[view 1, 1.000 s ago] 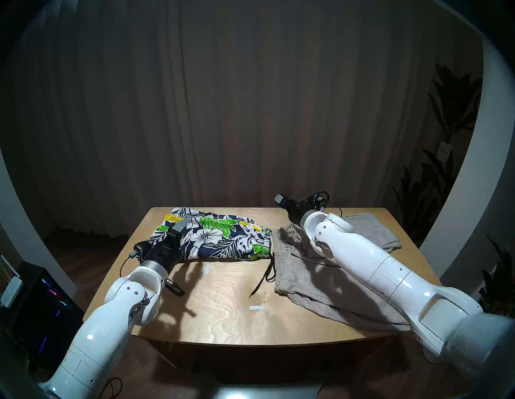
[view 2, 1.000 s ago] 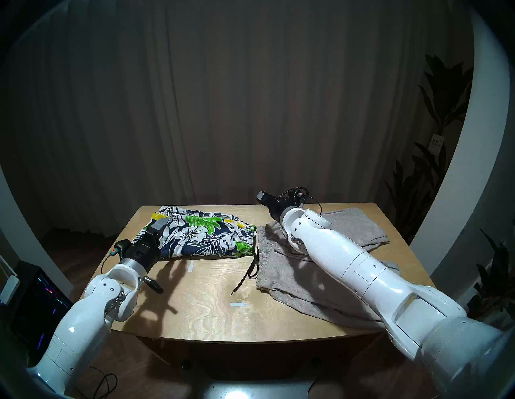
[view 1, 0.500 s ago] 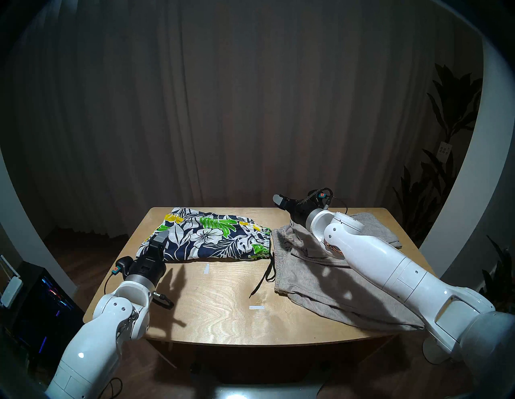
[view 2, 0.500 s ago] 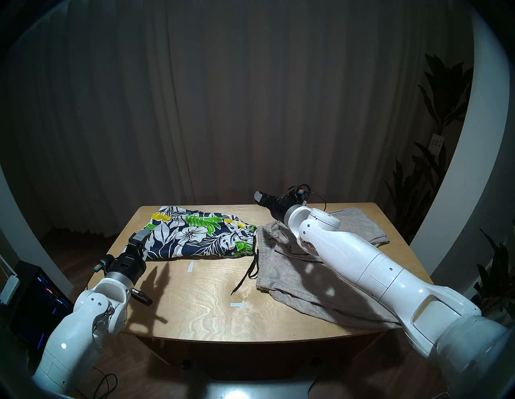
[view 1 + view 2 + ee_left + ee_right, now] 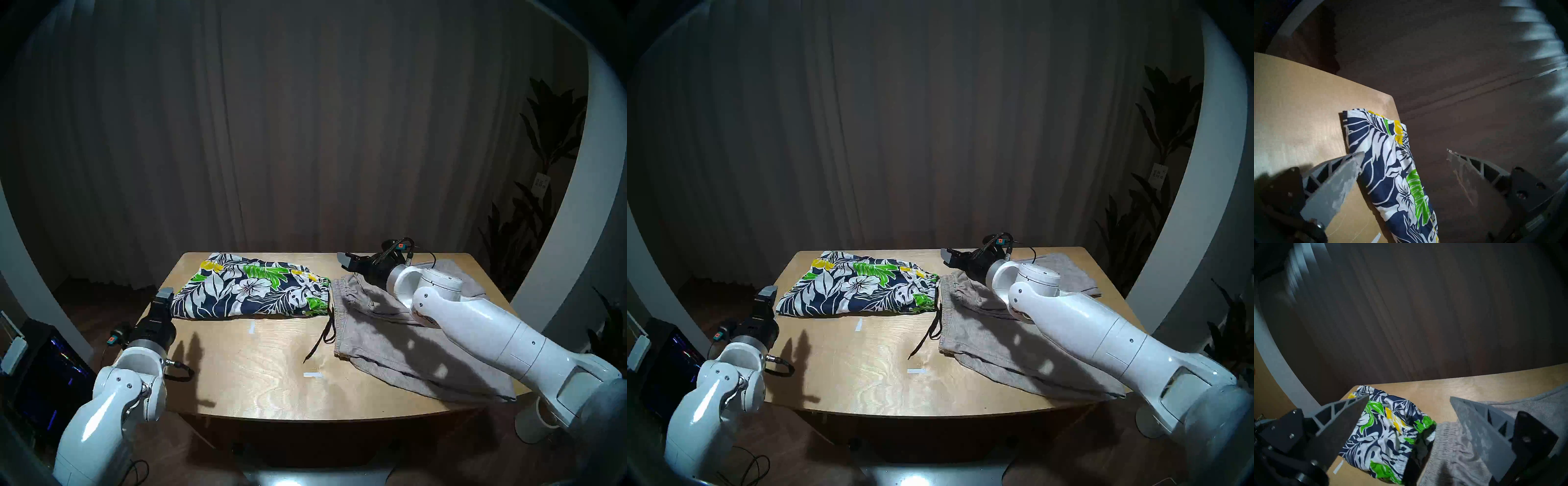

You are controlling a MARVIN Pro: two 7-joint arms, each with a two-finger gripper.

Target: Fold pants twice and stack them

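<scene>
Both tools, left (image 5: 165,292) and right (image 5: 346,260), gape empty; the limp print shorts (image 5: 252,289) and grey shorts (image 5: 390,325) likely need pinching at corners.

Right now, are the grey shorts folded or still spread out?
Spread out. The grey shorts lie rumpled on the table, waistband beside the leaf-print shorts, both legs splayed apart.

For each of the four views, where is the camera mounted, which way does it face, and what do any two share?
Head left: high, facing forward-down on the table; both arms show.
Head right: nearly the same picture, shifted sideways.
Left wrist: tilted, looks past its open left tool at the leaf-print shorts on the table corner.
Right wrist: looks across the open right tool at the grey shorts.
Shared: both wrist views show the leaf-print shorts.
</scene>
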